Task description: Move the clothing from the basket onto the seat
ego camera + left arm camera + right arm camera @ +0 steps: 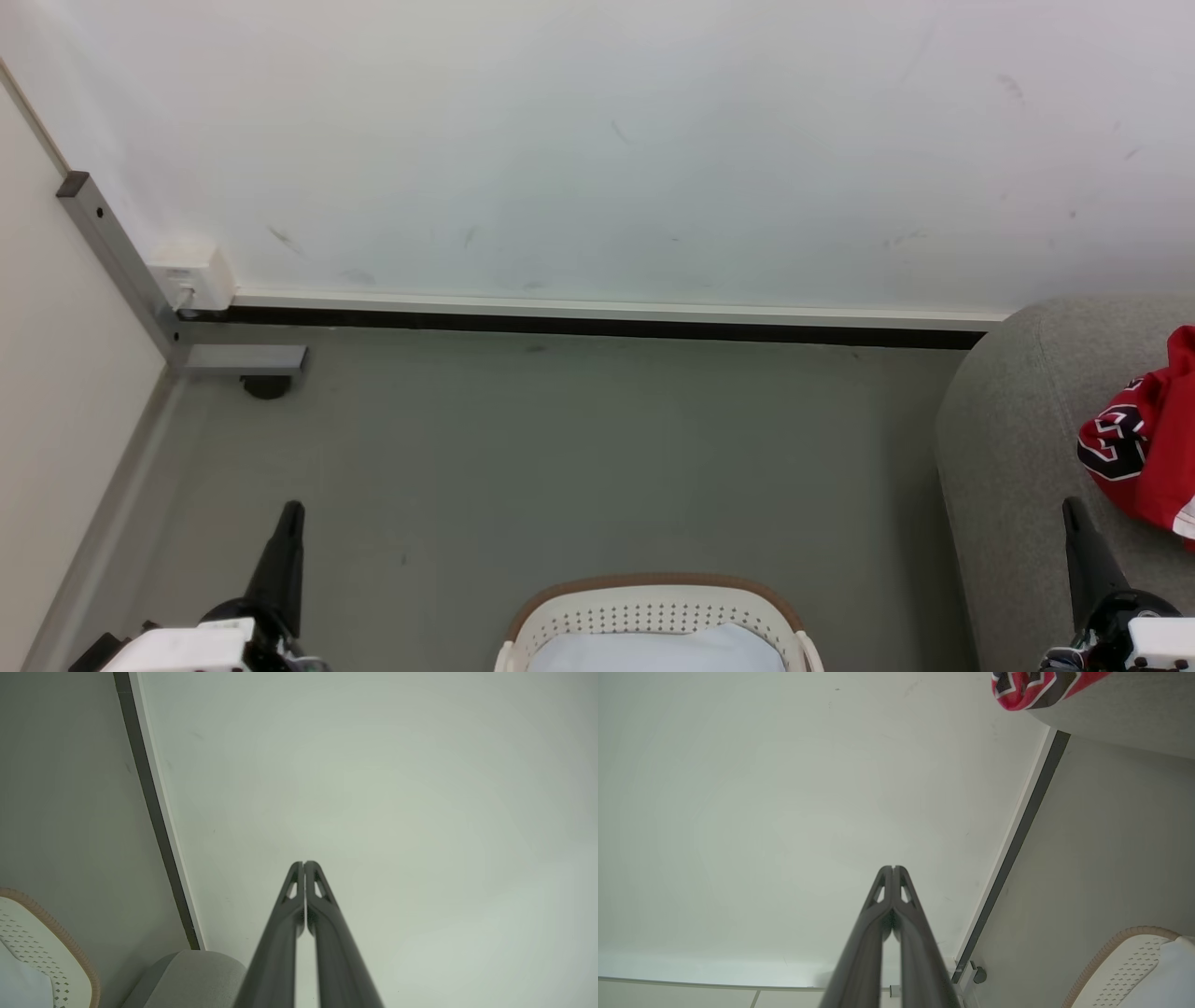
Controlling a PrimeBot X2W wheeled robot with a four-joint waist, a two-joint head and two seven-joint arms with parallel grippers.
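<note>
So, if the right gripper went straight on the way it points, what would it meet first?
Probably the white wall: the shut right gripper points at it, nothing between, though depth is unclear.

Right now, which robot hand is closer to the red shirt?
Right. The right gripper is close beside the red clothing on the seat; the left gripper is far off, beyond the basket.

left gripper [292,511] and right gripper [1072,507]: two long dark tapered fingers [327,933] each, triangular cut-outs [290,890] near the tips. White boxy wrist casings [182,649], black round joints [1116,607].
</note>
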